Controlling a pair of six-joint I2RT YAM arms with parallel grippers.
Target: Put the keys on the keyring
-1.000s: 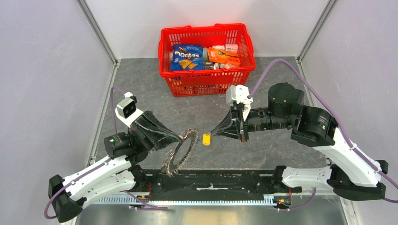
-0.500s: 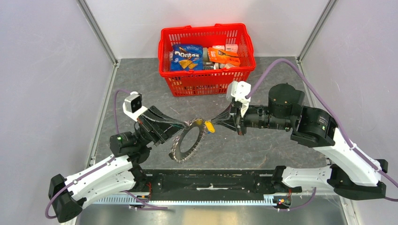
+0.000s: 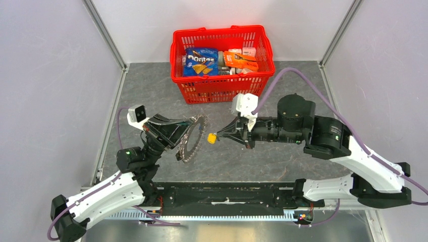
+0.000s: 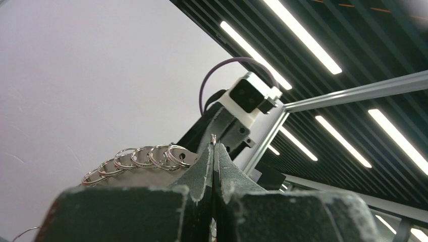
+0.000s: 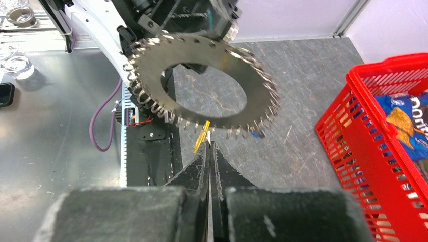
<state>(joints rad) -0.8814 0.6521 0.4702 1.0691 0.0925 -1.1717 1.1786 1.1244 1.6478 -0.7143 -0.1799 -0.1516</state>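
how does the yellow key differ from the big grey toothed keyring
Size: the small yellow-headed key is far smaller than the wide grey metal keyring. Shape: the key is a slim stick; the keyring is a flat open hoop fringed with small silver rings. Holder: the right pincer grips the key, the left pincer grips the keyring. Shared: both are held up off the table, close together.

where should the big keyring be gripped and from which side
Pinch the keyring by its flat band, across both faces, coming in from the outer rim on the side away from the yellow key, as the left gripper does, leaving the facing rim free.
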